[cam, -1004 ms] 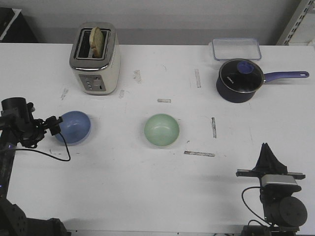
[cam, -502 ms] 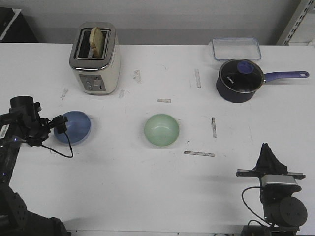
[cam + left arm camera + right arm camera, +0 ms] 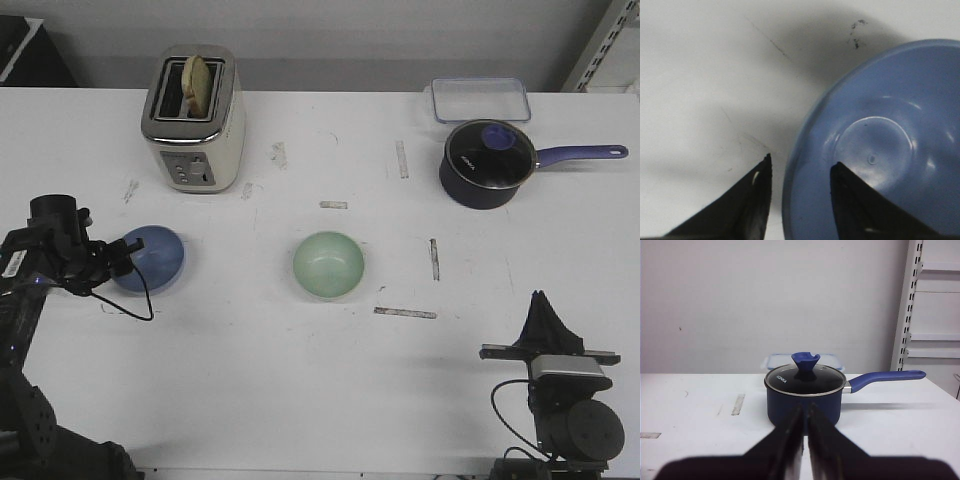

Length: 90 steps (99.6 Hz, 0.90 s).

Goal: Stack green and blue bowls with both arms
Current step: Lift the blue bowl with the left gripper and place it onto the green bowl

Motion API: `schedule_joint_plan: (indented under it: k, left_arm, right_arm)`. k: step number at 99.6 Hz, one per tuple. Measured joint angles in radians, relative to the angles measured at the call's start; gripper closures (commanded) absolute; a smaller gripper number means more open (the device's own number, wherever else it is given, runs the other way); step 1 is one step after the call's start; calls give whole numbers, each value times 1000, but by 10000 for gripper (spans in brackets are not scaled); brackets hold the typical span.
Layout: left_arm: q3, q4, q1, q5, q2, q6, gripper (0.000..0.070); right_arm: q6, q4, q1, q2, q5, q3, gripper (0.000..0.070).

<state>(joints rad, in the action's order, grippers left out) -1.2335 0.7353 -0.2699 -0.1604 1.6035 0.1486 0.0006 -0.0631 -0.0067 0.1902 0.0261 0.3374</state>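
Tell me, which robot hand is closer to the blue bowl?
Left. The left gripper is right at the blue bowl, its fingers either side of the rim. The right gripper is far across the table.

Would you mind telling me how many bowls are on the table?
2. The blue bowl sits at the left edge, by the left arm; the green bowl sits mid-table. None appears hidden.

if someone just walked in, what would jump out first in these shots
Likely the blue bowl at the table's left, with the left tool open astride its rim, one finger inside and one outside. Next the green bowl alone mid-table, then the toaster with bread at back left and the lidded saucepan at back right.
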Motion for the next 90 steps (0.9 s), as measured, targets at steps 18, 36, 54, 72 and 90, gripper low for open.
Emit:
schedule_joint_plan:
  k: [18,36,54,72,90]
  left_arm:
    - [0,1,13,0,26,0,672]
    - [0,-6,13,0,26,0,700]
    - [0,-6,19,0,25,1,700]
    - [-2,0,67,-10,-17,61,699]
    - [-74,22,172,-21,-37,115,699]
  right_arm:
    - [0,0,0,0,0,0,690]
    - [0,0,0,0,0,0,690]
    - [0,0,0,0,0,0,690]
    - [0,0,0,0,0,0,690]
    - [0,0,0,0,0,0,690]
